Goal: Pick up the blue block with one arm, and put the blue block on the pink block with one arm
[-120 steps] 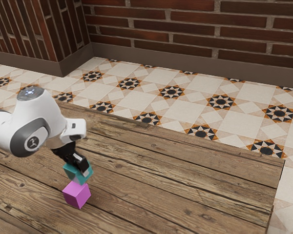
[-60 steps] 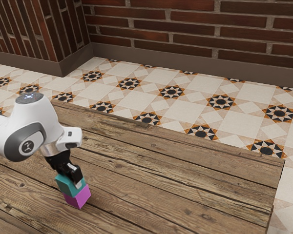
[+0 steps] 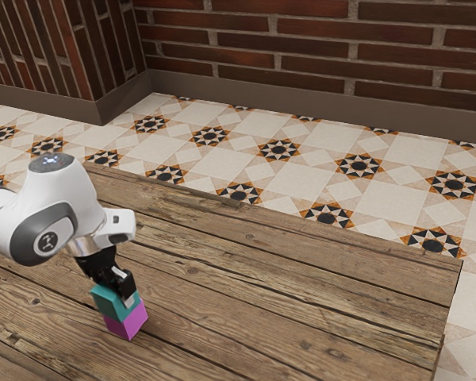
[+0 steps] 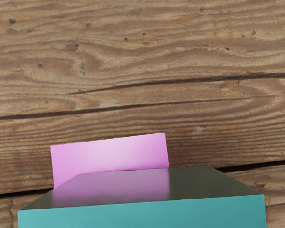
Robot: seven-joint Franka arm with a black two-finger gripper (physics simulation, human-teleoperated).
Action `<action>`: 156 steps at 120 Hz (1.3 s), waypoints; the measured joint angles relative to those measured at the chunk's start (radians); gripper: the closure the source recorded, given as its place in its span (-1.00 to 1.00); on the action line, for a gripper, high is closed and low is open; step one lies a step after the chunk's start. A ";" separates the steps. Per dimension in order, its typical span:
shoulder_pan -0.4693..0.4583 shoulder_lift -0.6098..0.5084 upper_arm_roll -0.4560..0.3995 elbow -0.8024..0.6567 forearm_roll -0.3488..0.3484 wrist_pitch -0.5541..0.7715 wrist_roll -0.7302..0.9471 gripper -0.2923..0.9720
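Note:
The blue block (image 3: 111,302), teal in colour, sits on top of the pink block (image 3: 130,324) near the front left of the wooden table (image 3: 301,302). It is offset a little toward the exterior view's left. My gripper (image 3: 115,283) comes down from above and is shut on the blue block, a black finger on each side of it. In the wrist view the blue block (image 4: 142,211) lies just under the hand, with a strip of the pink block (image 4: 109,154) showing beyond it.
The table's plank edge (image 3: 448,317) runs along the exterior view's right, with patterned floor tiles (image 3: 325,167) and a brick wall (image 3: 317,40) behind. Bare planks stretch to the right of the stack.
The hand carried the blue block down and toward the exterior view's left onto the pink block. In the last half second it has barely moved.

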 joint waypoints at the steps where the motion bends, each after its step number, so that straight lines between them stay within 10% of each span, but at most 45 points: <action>1: 0.000 0.000 0.000 0.000 0.000 0.001 0.000 -0.02; 124: 0.022 0.063 0.010 0.018 0.013 0.068 -0.027 -0.02; 156: 0.022 0.062 0.016 0.018 -0.002 0.070 -0.015 -0.36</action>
